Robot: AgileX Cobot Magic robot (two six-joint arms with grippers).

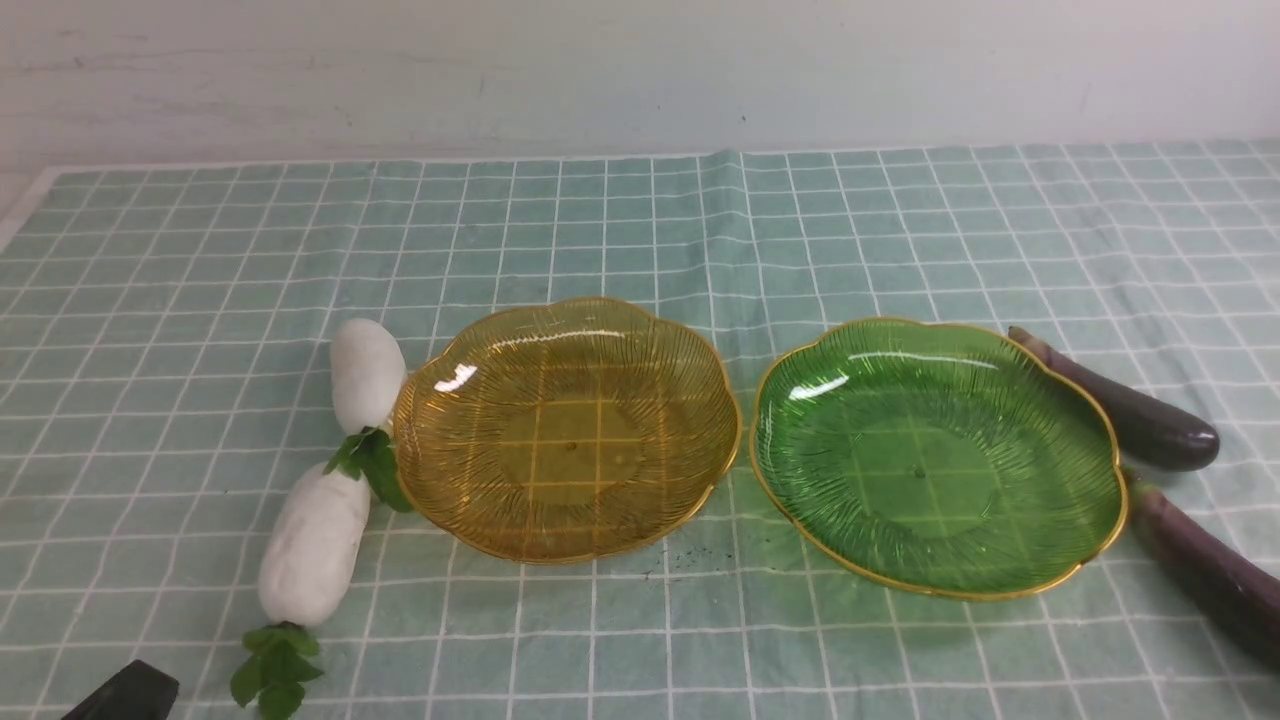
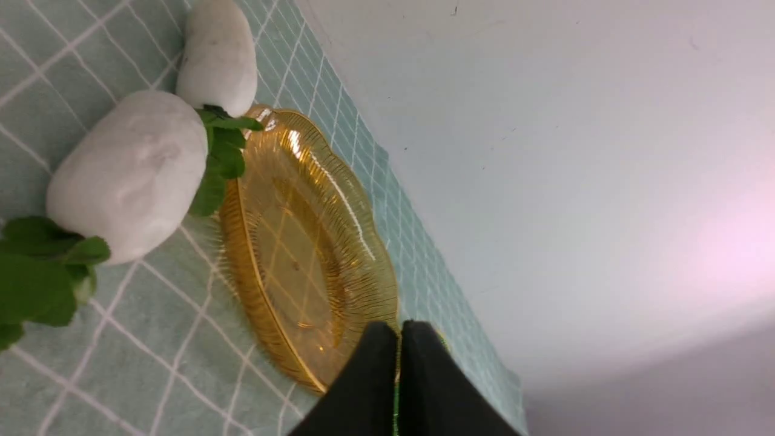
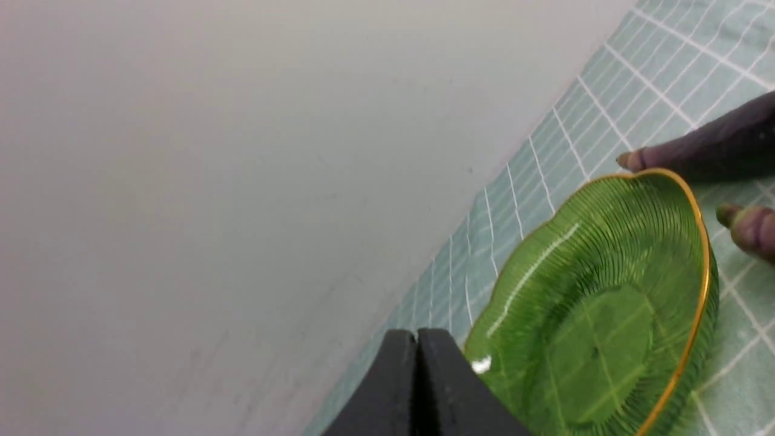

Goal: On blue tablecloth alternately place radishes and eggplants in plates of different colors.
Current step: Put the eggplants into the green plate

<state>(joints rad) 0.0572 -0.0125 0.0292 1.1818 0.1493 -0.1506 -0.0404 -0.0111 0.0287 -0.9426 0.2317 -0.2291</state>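
Opening step: we find the amber plate and green plate empty, radishes at amber's 9 o'clock, eggplants at green's 3 o'clock. Our left claw and right claw, pinched together empty, must spread.

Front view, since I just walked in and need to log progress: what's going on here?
Nothing is being handled. The amber-yellow ribbed plate and green ribbed plate sit empty on the teal grid tablecloth. Two white radishes lie by the amber one, two dark purple eggplants by the green. The left gripper and right gripper are shut, empty.
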